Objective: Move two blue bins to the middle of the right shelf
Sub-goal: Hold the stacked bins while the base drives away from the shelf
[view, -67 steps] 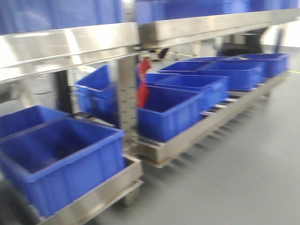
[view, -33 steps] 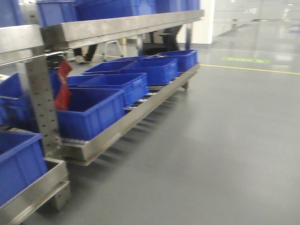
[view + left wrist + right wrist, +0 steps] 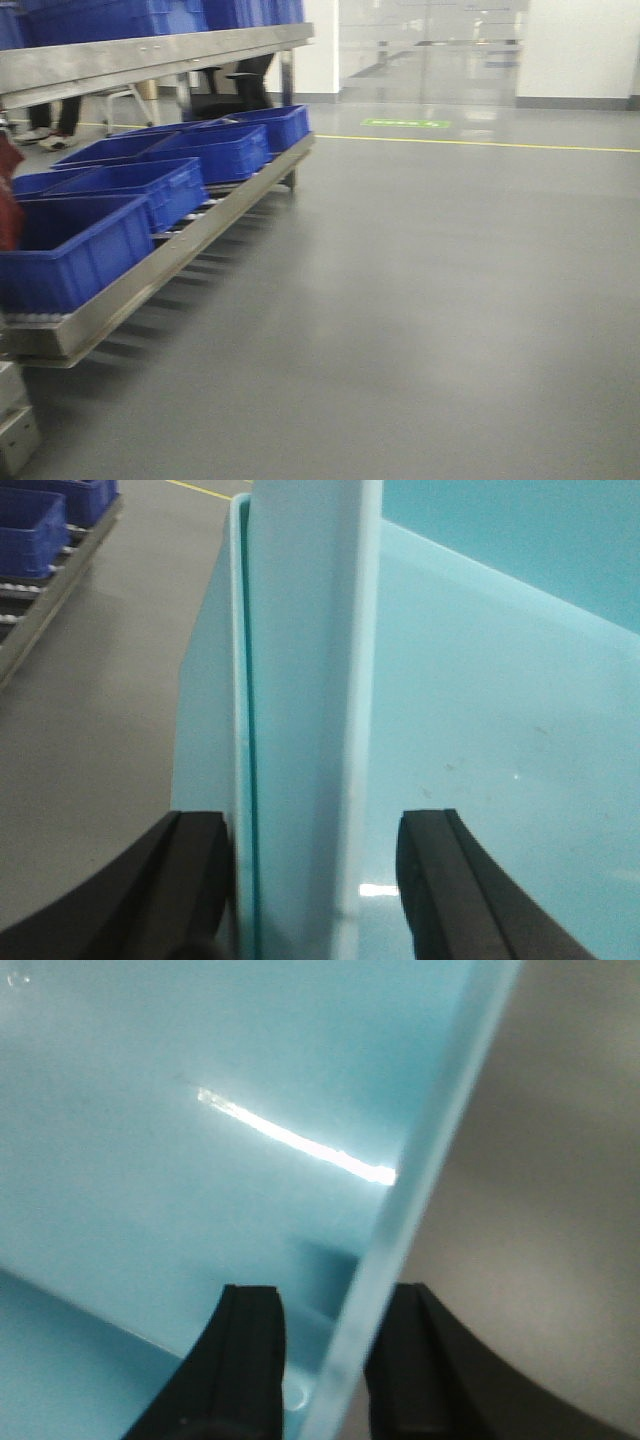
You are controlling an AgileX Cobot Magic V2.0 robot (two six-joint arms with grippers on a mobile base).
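Note:
A pale sky-blue bin (image 3: 480,730) fills the left wrist view, its thick rim running up the middle. My left gripper (image 3: 315,825) straddles that rim, one black finger (image 3: 190,880) outside the wall and one inside, shut on it. The same bin (image 3: 150,1110) fills the right wrist view. My right gripper (image 3: 328,1300) is shut on its rim, with one finger on each side. I see only one pale bin. Neither the bin nor the grippers show in the front view.
A low steel roller shelf (image 3: 150,270) runs along the left with several dark blue bins (image 3: 75,245). A steel shelf (image 3: 150,55) above holds more bins. Grey floor spreads to the right, with a yellow line (image 3: 480,143). A red thing (image 3: 8,200) sits at the left edge.
The front view has swung right. The shelves and dark blue bins have slid to the left edge, and open grey floor and the far wall have come into view.

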